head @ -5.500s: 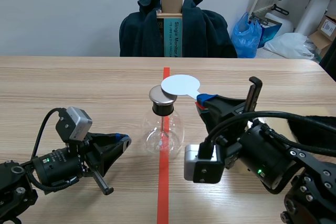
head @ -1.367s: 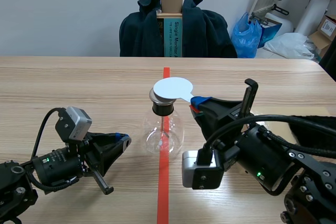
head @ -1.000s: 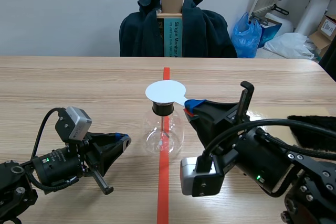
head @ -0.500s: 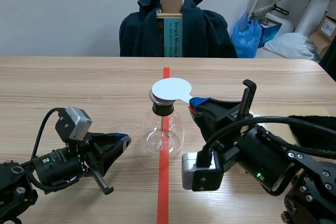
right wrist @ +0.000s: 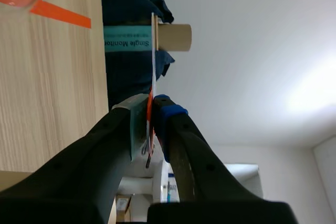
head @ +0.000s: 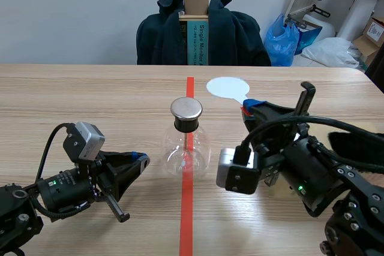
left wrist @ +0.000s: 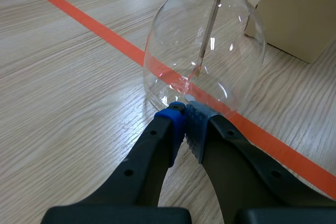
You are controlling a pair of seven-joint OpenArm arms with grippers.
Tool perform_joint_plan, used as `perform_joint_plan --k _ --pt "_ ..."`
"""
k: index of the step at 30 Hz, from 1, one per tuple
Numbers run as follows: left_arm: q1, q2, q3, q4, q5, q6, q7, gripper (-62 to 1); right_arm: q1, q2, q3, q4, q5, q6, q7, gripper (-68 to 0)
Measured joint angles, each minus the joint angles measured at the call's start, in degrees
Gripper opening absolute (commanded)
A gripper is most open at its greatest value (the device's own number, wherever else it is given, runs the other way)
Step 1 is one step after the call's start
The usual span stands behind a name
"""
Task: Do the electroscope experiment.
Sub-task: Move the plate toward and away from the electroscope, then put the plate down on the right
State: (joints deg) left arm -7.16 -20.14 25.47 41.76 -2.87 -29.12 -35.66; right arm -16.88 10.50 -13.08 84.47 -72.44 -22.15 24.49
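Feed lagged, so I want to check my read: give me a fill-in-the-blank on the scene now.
The right gripper is ____ on the white disc.
The disc and the flask's metal cap are ____ (touching/apart).
The left gripper, by the flask's base, holds ____.
Missing: shut; apart; nothing.

Drawing the right tool [head: 249, 105] back toward its own side of the bench [head: 90, 94], still pinching the stem of the white disc [head: 228, 87]. Carrying that disc off the metal cap [head: 186, 108] of the glass flask [head: 186, 151], after sweeping it in over the cap and covering it a second ago. Now holding the disc beyond and beside the cap, apart from it, leaving the cap's whole top showing.
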Motion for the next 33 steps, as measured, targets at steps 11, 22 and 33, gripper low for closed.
perform_joint_plan --k 11,22,33 --pt "0.0 0.0 0.0 0.0 0.0 0.0 -1.6 -57.7 0.0 0.0 3.2 0.0 2.9 -5.5 -1.1 -66.7" --pt "0.0 0.0 0.0 0.0 -0.1 0.0 -3.2 -57.7 1.8 0.0 3.8 1.9 10.2 -19.5 -0.3 -66.7" --pt "0.2 -2.0 0.0 0.6 -0.2 -1.7 -3.1 -57.8 1.9 0.0 4.1 6.7 11.6 -19.4 0.9 -66.7"
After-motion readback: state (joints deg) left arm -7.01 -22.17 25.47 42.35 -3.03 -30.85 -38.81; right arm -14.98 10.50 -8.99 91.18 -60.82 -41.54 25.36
